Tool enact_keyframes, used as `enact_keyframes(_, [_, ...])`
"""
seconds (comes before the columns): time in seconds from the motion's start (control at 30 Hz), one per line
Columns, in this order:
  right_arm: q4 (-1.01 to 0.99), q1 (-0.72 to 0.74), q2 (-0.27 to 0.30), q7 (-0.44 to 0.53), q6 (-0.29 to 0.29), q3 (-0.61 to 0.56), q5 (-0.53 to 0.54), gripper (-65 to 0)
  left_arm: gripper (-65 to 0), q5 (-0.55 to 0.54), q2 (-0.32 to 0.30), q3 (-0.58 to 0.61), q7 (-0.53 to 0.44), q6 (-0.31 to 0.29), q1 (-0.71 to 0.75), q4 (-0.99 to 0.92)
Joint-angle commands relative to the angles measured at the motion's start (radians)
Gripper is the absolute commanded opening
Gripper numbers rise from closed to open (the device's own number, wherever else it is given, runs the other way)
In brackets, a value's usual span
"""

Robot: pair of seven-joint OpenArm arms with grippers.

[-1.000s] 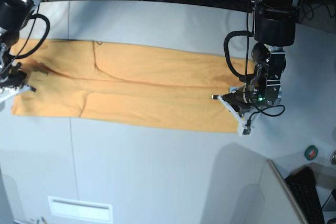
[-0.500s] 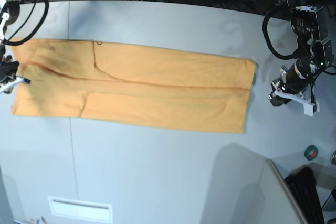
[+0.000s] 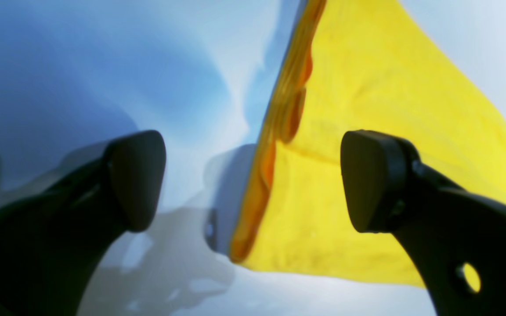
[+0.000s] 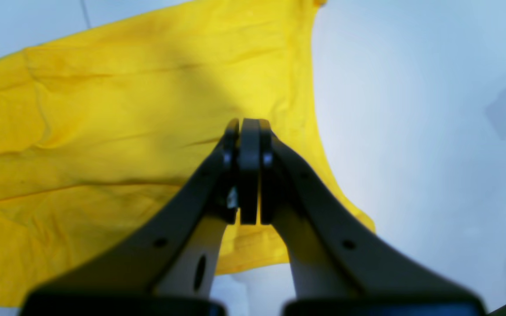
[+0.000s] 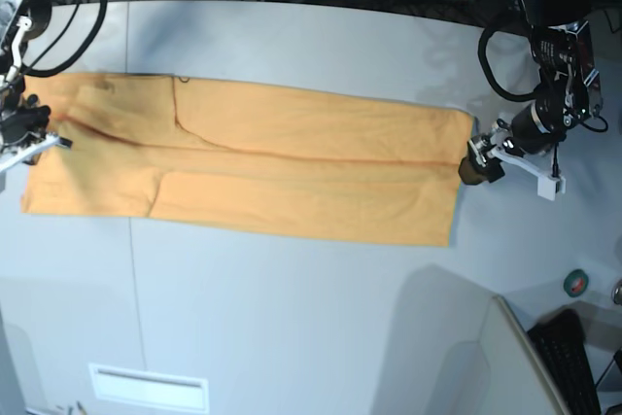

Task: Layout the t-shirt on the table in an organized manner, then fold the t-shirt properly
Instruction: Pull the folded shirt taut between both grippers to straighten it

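While the t-shirt (image 5: 262, 157) lies as a long folded band across the bench (image 5: 292, 318), the left tool (image 3: 253, 180) stands wide open at the band's end on the base view's right, one pad over bare bench and the other over cloth, the layered edge between them. The right tool (image 4: 248, 171) is shut over the opposite end; whether it pinches cloth cannot be told, the tips being blurred. Risk, as a judgement: if the left tool closes too shallow it may catch only the top layer of the stacked edge, so that a lift would peel the fold apart. A pull at one end alone could skew the band or drag it along the bench. Compared with the frame half a second earlier, the left tool has swung back from beside the shirt to its edge and has opened. The shirt itself lies unchanged.
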Motion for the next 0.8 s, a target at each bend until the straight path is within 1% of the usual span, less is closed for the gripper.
enact_keyframes(0.0, [0.018, 0.008, 0.015, 0.021, 0.001, 0.002, 0.005, -65.0, -4.9, 0.018, -0.017, -0.003, -0.019, -0.009, -0.027, 0.009])
enact_keyframes(0.1, [0.018, 0.008, 0.015, 0.021, 0.001, 0.002, 0.005, -65.0, -4.9, 0.112, 0.009, 0.007, -0.019, -0.011, -0.055, -0.017])
enact_keyframes(0.17, [0.018, 0.008, 0.015, 0.021, 0.001, 0.002, 0.005, -65.0, -4.9, 0.152, 0.015, 0.053, -0.019, -0.011, -0.073, -0.041])
enact_keyframes(0.23, [0.018, 0.008, 0.015, 0.021, 0.001, 0.002, 0.005, -65.0, -5.1, 0.150, 0.017, 0.086, -0.047, -0.011, -0.081, -0.069])
enact_keyframes(0.33, [0.018, 0.007, 0.014, 0.021, 0.001, 0.002, 0.005, -65.0, -5.1, 0.150, 0.017, 0.127, -0.119, -0.011, -0.088, -0.126])
enact_keyframes(0.43, [0.018, 0.007, 0.014, 0.021, 0.001, 0.008, 0.005, -65.0, -5.9, 0.150, 0.017, 0.152, -0.134, -0.011, -0.093, -0.165])
enact_keyframes(0.47, [0.018, 0.007, 0.014, 0.021, 0.001, 0.008, 0.005, -65.0, -7.9, 0.150, 0.017, 0.156, -0.136, -0.011, -0.093, -0.170])
enact_keyframes(0.53, [0.018, 0.007, 0.014, 0.021, 0.001, 0.008, 0.005, -65.0, -16.6, 0.150, 0.017, 0.156, -0.136, -0.011, -0.093, -0.175])
enact_keyframes(0.6, [0.018, 0.007, 0.014, 0.021, 0.001, 0.007, 0.005, -65.0, -28.0, 0.150, 0.018, 0.156, -0.136, -0.011, -0.093, -0.176])
enact_keyframes(0.67, [0.018, 0.007, 0.014, 0.021, 0.001, 0.005, 0.005, -65.0, -41.3, 0.150, 0.018, 0.156, -0.136, -0.011, -0.093, -0.176])
enact_keyframes(0.73, [0.018, 0.007, 0.014, 0.021, 0.001, 0.005, 0.005, -65.0, -55.9, 0.150, 0.018, 0.156, -0.137, -0.011, -0.093, -0.178])
enact_keyframes(0.77, [0.018, 0.007, 0.014, 0.021, 0.001, 0.005, 0.005, -65.0, -65.0, 0.152, 0.018, 0.156, -0.137, -0.011, -0.095, -0.178])
